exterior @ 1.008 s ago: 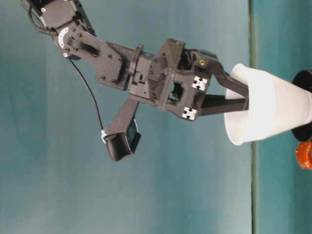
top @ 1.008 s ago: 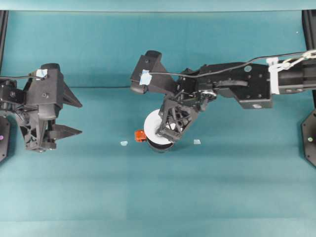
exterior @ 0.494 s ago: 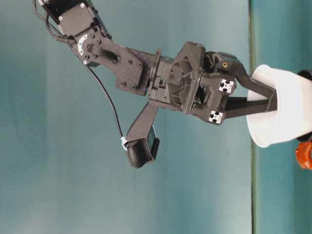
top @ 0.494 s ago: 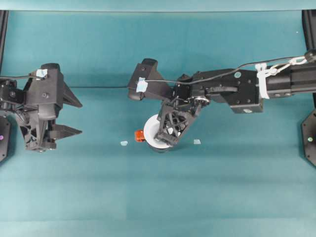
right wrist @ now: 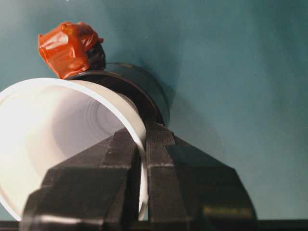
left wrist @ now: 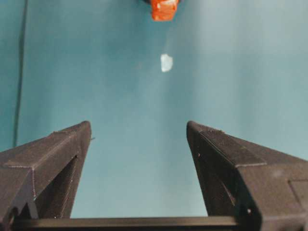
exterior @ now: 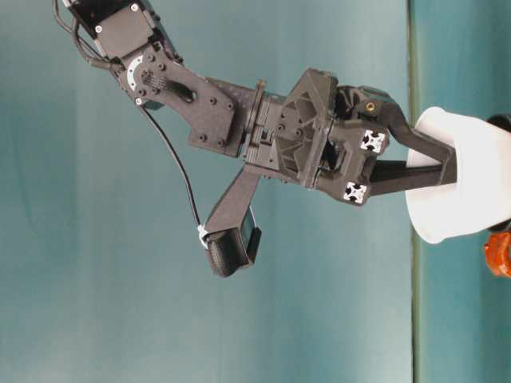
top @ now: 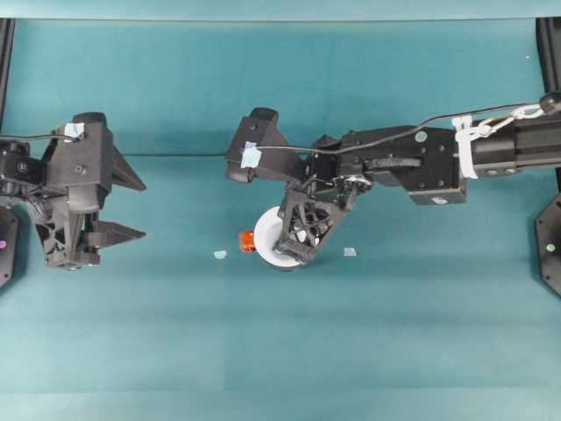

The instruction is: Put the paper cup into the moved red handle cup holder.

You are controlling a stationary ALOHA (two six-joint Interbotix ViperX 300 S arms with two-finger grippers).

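The white paper cup stands with its lower part inside the black red handle cup holder, near the table's middle. The holder's red-orange handle sticks out on the left of the cup. My right gripper is shut on the cup's rim, one finger inside the cup and one outside. From table level, the cup sits low with the handle beside it. My left gripper hovers open at the far left, with nothing between its fingers.
Two small pale tape scraps lie on the teal table, one left of the handle, one right of the holder. The right arm reaches in from the right edge. Black frame posts stand at both side edges.
Over the last second my right gripper lowered the paper cup down into the holder and shifted slightly left. In the last half second it barely moved. The left arm stayed still.
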